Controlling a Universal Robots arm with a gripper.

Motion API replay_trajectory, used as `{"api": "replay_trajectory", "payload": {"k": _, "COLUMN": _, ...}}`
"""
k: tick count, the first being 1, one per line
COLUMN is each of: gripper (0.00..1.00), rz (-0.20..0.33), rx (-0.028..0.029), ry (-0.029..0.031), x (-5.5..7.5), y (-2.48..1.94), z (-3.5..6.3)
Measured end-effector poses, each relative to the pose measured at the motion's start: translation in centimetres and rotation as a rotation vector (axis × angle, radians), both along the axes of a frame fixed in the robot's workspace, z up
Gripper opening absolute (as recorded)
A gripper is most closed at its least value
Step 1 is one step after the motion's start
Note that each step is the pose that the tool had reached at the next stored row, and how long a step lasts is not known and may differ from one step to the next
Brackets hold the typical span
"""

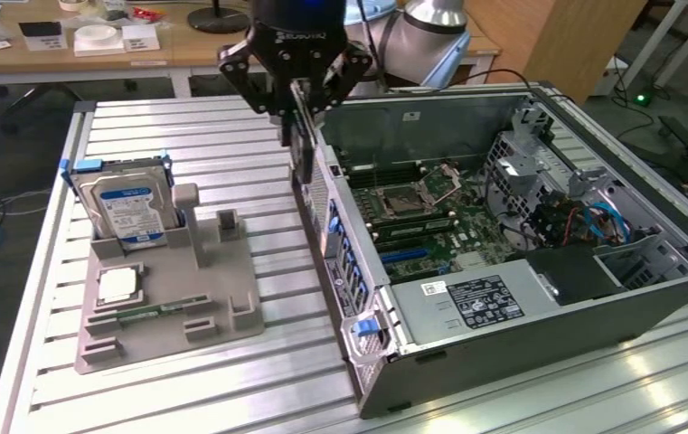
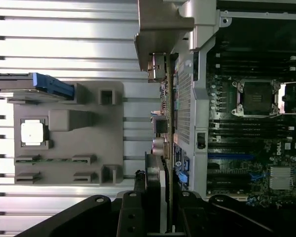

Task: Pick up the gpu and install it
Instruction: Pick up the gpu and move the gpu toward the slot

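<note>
Bright, even light fell from above; the table (image 1: 199,136) slats glared white, the computer case (image 1: 560,325) held shadow, my gripper (image 1: 299,113) showed nearly black

Jaws point straight down, closed in grip.

The gpu (image 1: 303,149) is held edge-on in the gripper (image 1: 296,107) above 1 wall of the open computer case (image 1: 501,362). 1 hard drive (image 1: 127,206) is stood in the grey holder (image 1: 217,280) at the exterior view's left.
</note>
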State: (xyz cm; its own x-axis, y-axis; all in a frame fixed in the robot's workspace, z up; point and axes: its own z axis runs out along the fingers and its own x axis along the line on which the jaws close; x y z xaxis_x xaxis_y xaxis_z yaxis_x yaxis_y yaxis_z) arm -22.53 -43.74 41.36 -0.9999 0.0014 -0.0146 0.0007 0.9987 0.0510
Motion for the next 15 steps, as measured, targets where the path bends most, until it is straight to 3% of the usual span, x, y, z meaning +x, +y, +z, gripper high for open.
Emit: {"api": "replay_trajectory", "payload": {"k": 15, "gripper": 0.28, "rz": 0.000, "rx": 0.0001, "ry": 0.0000, "x": 5.2, "y": 0.00, "z": -0.04}}
